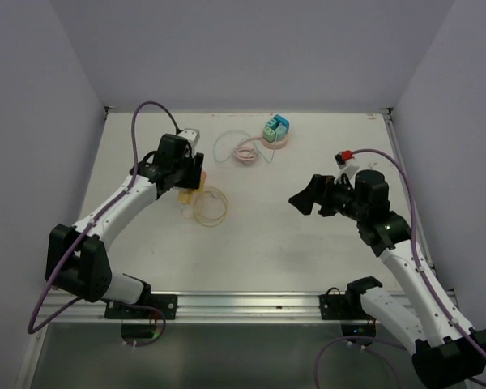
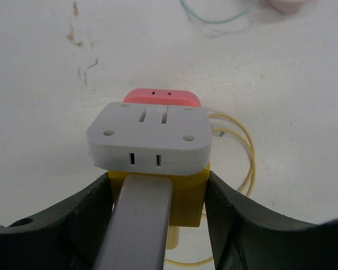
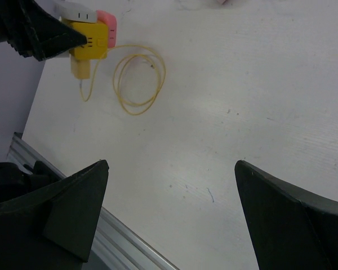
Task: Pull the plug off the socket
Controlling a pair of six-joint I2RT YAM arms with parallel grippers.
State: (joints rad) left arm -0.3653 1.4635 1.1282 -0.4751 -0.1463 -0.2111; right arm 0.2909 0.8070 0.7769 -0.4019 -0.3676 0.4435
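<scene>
A yellow socket block with a yellow cable (image 1: 211, 204) has a grey slotted piece on top and a pink piece (image 2: 162, 97) on its far side. My left gripper (image 2: 158, 175) is shut on the block, one dark finger pressed against each yellow side. A grey bar (image 2: 138, 225) lies over the block's near face. From above, the left gripper (image 1: 188, 180) is at the table's left middle. The right gripper (image 1: 304, 201) hovers right of centre, wide open and empty (image 3: 172, 185), pointing toward the block (image 3: 90, 42).
A teal and pink plug set (image 1: 276, 131) stands at the back centre, with a pink cable coil (image 1: 245, 151) and a thin white loop beside it. An aluminium rail (image 1: 251, 304) runs along the table's near edge. Grey walls close in both sides.
</scene>
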